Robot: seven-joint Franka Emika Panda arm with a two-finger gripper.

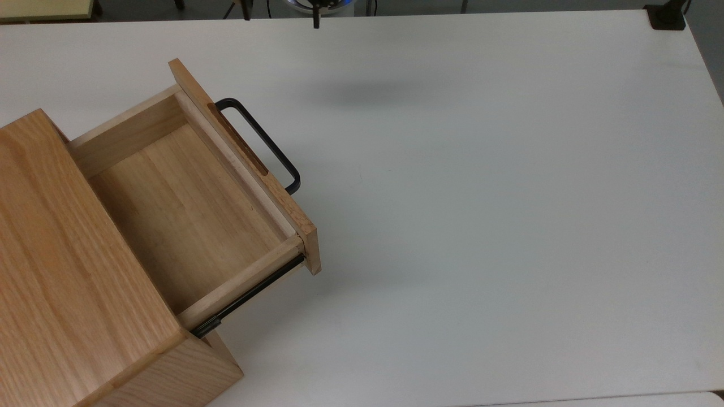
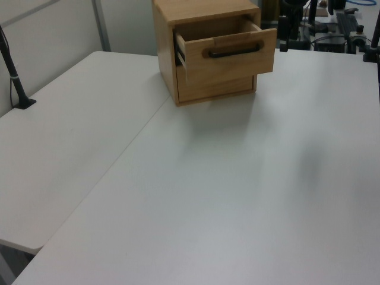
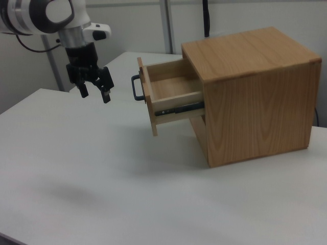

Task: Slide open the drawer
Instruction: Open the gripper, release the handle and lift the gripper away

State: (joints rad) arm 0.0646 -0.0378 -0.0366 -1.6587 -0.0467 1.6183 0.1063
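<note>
Oak drawer point(image 1: 186, 209) slid well out of cabinet box point(image 3: 255, 92), black bar handle point(image 1: 260, 141) facing open table point(image 1: 481, 198). Gripper point(image 3: 94, 89) up in air, well apart from handle, w/ fingers spread wide, holding nothing. Task looks done. Risks: swinging back low toward drawer front could knock it shut or shove cabinet; probably best kept clear.

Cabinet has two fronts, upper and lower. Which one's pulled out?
The upper one: the drawer with the black bar handle juts out of the cabinet, its pale inside showing. The lower panel sits back under it, no handle visible.
</note>
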